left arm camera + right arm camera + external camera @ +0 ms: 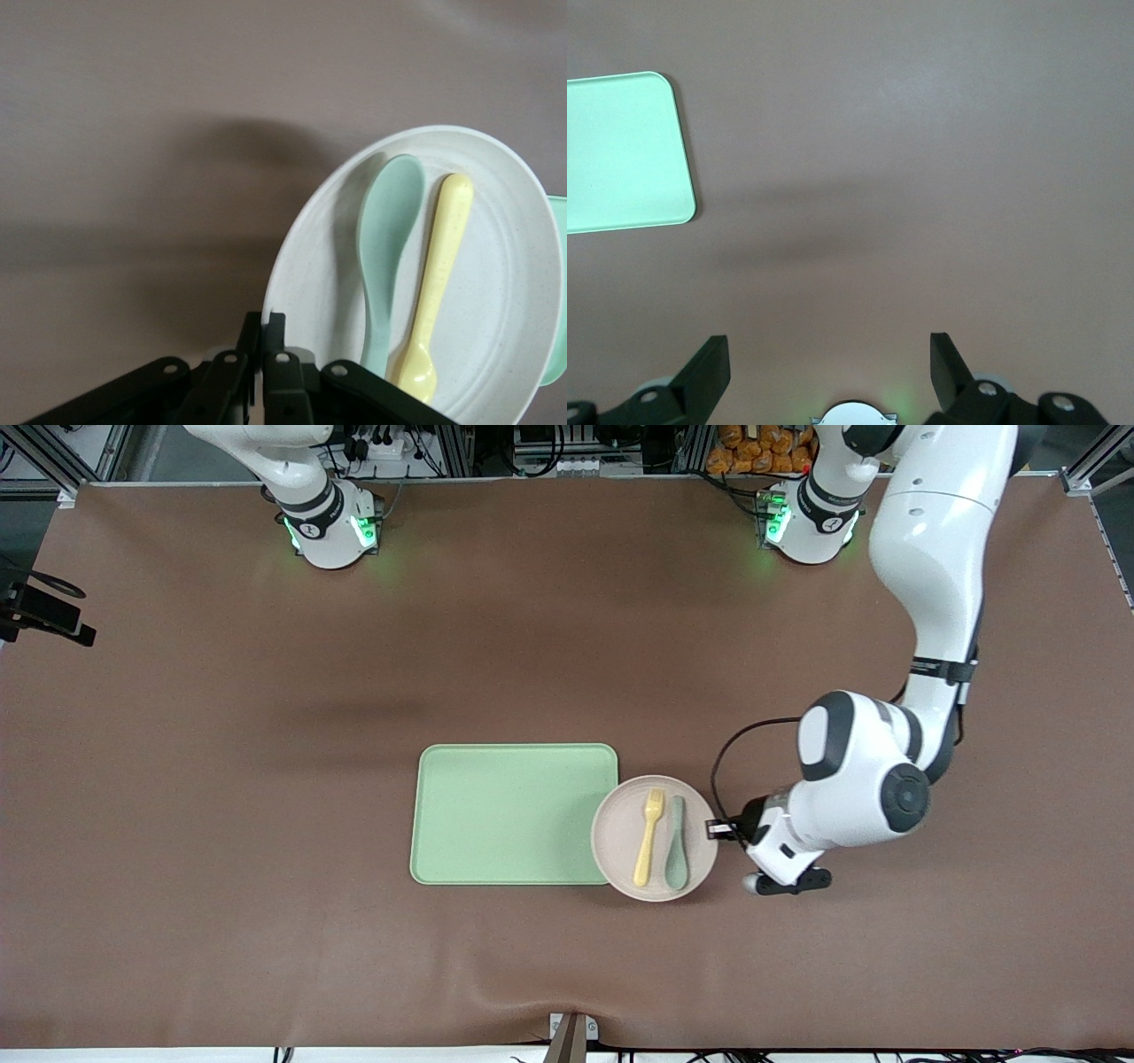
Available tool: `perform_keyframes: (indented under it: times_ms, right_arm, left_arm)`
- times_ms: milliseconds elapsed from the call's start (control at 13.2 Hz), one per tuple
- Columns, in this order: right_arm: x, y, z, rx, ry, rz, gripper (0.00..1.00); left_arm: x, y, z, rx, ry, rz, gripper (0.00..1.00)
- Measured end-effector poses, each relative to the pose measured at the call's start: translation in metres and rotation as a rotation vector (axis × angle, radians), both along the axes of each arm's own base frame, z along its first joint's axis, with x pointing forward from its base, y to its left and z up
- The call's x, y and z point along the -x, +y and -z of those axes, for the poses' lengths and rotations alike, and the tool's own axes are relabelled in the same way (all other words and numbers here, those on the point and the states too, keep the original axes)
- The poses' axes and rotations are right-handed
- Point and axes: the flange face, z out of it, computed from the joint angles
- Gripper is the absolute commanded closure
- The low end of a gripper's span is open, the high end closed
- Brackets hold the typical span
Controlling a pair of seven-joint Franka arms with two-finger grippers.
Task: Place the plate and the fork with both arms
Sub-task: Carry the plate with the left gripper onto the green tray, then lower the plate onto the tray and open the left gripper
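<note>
Above the brown table (221, 797), toward the left arm's end of the green tray (509, 815), the plate (616, 841) is held up by the left gripper, its rim overlapping the tray's edge in the front view. On the plate lie the fork (649, 837) and a grey-green spoon (677, 846), side by side and roughly parallel, the fork on the side toward the tray and the spoon on the side toward the left arm. The fork's tines point toward the robots' bases; the spoon's bowl lies at the end nearer the front camera. The left gripper (719, 830) is raised, at the plate's rim, on the side away from the tray. In the left wrist view its fingers (270, 341) stand pressed close together, with the plate's rim (288, 266) right at their tips; the rim is pinched between them. The same view shows the spoon (385, 257) and fork (434, 288) resting inside the plate. The right arm waits raised near its base; its gripper is at the left edge of the front view. In the right wrist view the right gripper (829, 367) has its fingers spread wide and holds nothing, over bare table, with a corner of the tray (620, 150) well apart from it.
</note>
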Motion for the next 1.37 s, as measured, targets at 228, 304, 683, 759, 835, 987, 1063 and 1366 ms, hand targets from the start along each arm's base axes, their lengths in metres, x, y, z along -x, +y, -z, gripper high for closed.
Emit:
perform_keyframes:
  times_ms: [228,304,683,759,835,987,1063,1366]
  right_arm:
    - [0.000,0.000,0.000,0.000,0.000,0.000,0.00]
    - [0.000,0.000,0.000,0.000,0.000,0.000,0.00]
    - [0.000,0.000,0.000,0.000,0.000,0.000,0.00]
    - [0.000,0.000,0.000,0.000,0.000,0.000,0.00]
    - [0.000,0.000,0.000,0.000,0.000,0.000,0.00]
    - [0.000,0.000,0.000,0.000,0.000,0.000,0.00]
    - [0.000,0.000,0.000,0.000,0.000,0.000,0.00]
    - [0.000,0.000,0.000,0.000,0.000,0.000,0.00]
  left_arm:
    - [0.007,-0.036,0.018,0.007,-0.059,-0.003,1.00]
    - [0.010,-0.049,0.027,0.010,-0.078,-0.006,1.00]
    - [0.045,-0.137,0.051,0.031,-0.095,-0.048,1.00]
    - [0.055,-0.153,0.055,0.032,-0.087,-0.053,1.00]
    - [0.063,-0.165,0.062,0.031,-0.084,-0.052,1.00]
    - [0.075,-0.182,0.078,0.031,-0.092,-0.047,1.00]
    - [0.081,-0.190,0.086,0.032,-0.094,-0.051,1.00]
    - [0.091,-0.204,0.105,0.038,-0.110,-0.081,1.00]
